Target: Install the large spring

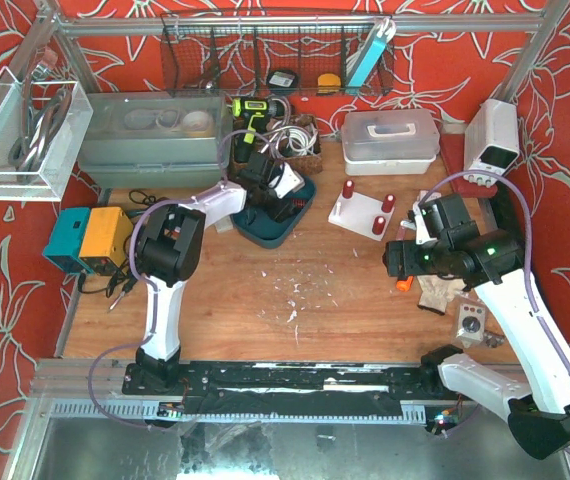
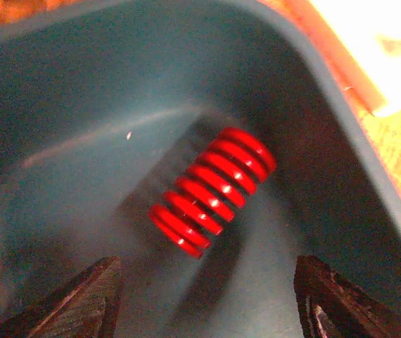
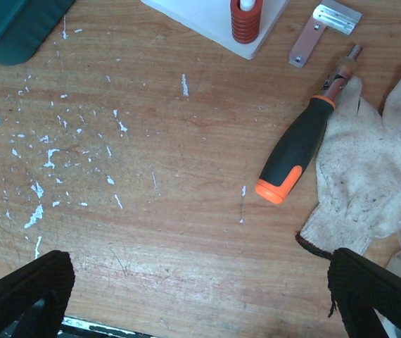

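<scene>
- The left tool [image 2: 207, 299] is down inside the teal bin [image 2: 341, 134] at the far middle of the worktop [image 3: 151, 211]. Its fingers are spread and pinch nothing.
- The large red spring [image 2: 213, 190] lies on its side on the bin floor, just ahead of the fingers and touching neither.
- The right tool [image 3: 200, 296] hovers over bare wood on the right side, fingers wide apart and empty.
- Under it lies a screwdriver [image 3: 295, 151] with a black and orange handle, its shaft against the edge of a white glove [image 3: 369, 176].
- Farther off stands a white base plate [image 3: 207, 14], where a smaller red spring [image 3: 246, 21] sits around a white post.
</scene>
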`<state>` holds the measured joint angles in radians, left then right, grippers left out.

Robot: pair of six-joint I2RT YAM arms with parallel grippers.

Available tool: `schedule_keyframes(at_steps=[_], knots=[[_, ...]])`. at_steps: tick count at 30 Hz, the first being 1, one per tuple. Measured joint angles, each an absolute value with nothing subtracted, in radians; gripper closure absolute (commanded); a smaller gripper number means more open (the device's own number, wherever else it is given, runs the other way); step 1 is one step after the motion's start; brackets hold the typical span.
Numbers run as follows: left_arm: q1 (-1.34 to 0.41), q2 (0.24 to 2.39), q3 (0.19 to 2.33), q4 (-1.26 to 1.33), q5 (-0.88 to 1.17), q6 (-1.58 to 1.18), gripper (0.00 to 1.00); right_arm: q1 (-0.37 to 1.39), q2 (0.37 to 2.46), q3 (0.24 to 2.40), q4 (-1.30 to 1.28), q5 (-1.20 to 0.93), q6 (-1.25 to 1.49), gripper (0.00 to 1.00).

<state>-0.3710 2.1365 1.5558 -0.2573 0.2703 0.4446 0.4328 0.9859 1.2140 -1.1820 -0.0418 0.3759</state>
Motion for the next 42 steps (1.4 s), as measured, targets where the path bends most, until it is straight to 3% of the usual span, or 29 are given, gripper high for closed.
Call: schedule_keyframes(at_steps=[13, 20, 23, 26, 31, 37, 42], knots=[[-0.370, 2.243, 1.759, -0.305, 0.382, 0.743, 0.33, 0.433, 0.995, 1.235, -1.219, -0.030, 0.358, 0.01], [-0.370, 2.291, 1.764, -0.336, 0.392, 0.790, 0.40, 0.433, 1.019, 1.260, -1.235, -0.015, 0.349, 0.01], [-0.370, 2.304, 1.763, -0.342, 0.378, 0.804, 0.47, 0.433, 1.027, 1.260, -1.235, -0.015, 0.350, 0.01], [-0.368, 2.305, 1.753, -0.345, 0.371, 0.813, 0.64, 0.433, 1.031, 1.260, -1.235, -0.015, 0.350, 0.01], [-0.366, 2.299, 1.732, -0.329, 0.372, 0.826, 0.84, 0.433, 1.034, 1.261, -1.230, -0.015, 0.350, 0.01], [-0.366, 2.252, 1.660, -0.310, 0.368, 0.822, 0.95, 0.433, 1.032, 1.261, -1.219, -0.016, 0.351, 0.01], [-0.363, 2.198, 1.581, -0.299, 0.366, 0.786, 0.95, 0.433, 1.024, 1.264, -1.206, -0.020, 0.358, 0.01]])
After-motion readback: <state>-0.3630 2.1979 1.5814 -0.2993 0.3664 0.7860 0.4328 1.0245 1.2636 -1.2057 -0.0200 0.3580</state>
